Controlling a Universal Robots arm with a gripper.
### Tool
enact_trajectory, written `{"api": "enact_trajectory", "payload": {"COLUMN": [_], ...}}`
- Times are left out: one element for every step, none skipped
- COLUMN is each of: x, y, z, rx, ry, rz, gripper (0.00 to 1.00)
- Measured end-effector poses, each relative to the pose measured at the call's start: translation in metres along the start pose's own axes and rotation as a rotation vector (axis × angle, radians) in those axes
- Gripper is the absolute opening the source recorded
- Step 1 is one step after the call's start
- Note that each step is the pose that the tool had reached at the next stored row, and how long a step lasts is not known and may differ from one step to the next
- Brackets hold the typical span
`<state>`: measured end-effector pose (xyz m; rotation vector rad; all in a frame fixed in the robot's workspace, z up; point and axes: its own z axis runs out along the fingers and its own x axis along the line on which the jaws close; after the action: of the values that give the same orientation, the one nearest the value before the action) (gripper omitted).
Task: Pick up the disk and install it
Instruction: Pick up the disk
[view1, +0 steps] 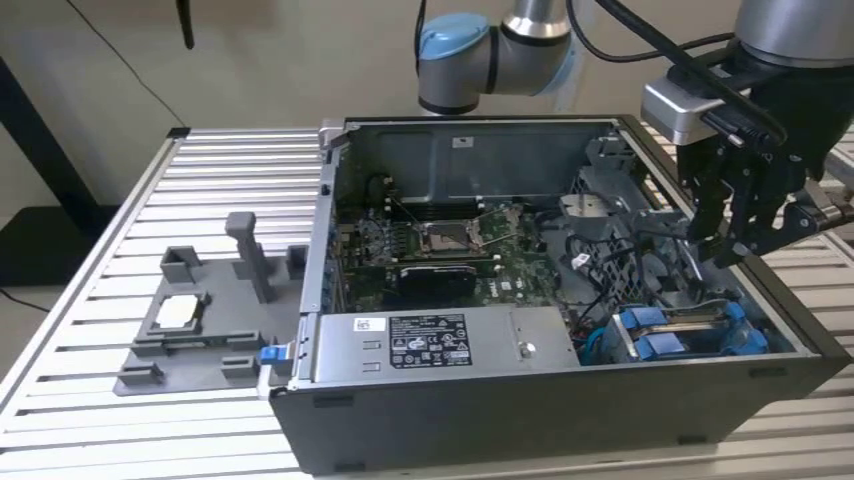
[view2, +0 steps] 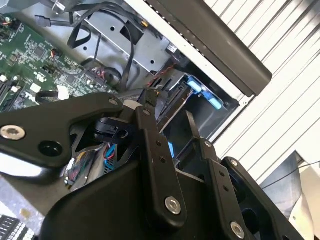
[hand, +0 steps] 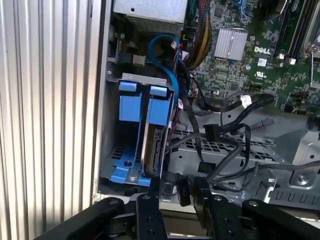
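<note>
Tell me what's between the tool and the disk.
In the first wrist view, nothing: one finger of the tool sits right at the end of the disk standing in its bay. Black cables run beside, not between.

The exterior view stands off the arm (view1: 494, 50), high and at middle distance. It looks down at a slant on the whole open case (view1: 534, 400) and the slatted bench (view1: 227, 170) around it.

The first wrist view rides behind the tool (hand: 177, 187) and looks past its fingers into the case from close by. It faces the drive bay (hand: 135, 140) and the board (hand: 240, 75).

The second wrist view sits nearer still, with the tool (view2: 168, 105) and its black links in the foreground. It looks slantwise across the case wall to the bench slats.

All three views share the drive bay (view1: 681, 335) (view2: 200, 92), the board (view1: 454, 240) (view2: 40, 55) and the tool (view1: 714, 255).
</note>
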<state>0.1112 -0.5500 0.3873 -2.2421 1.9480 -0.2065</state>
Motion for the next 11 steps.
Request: {"api": "enact_trajectory", "payload": {"x": [-0.0006,-0.0010,-0.0010,-0.0010,-0.0010,-0.0010,-0.0011,-0.0011,-0.0011,-0.0012,-0.0012], "y": [0.0005,0.0006,0.0006,0.0006,0.0006,0.0006,0.0008,0.0008,0.0010,0.0010,0.0011], "z": [0.0002,0.0002,0.0003,0.0002,0.0003,0.0003,0.0007,0.0010,0.0014,0.0020,0.0026], "rx": [0.0007,0.0011,0.0011,0.0017,0.0019,0.0024,0.0041,0.0063,0.0099,0.0142,0.0185], "ry": [0.0006,0.0007,0.0007,0.0009,0.0009,0.0010,0.0012,0.0018,0.0029,0.0039,0.0045], "rz": [0.000,0.000,0.000,0.000,0.000,0.000,0.000,0.000,0.000,-0.001,-0.001], "gripper": [0.41,0.41,0.41,0.41,0.41,0.41,0.41,0.41,0.41,0.41,0.41]}}
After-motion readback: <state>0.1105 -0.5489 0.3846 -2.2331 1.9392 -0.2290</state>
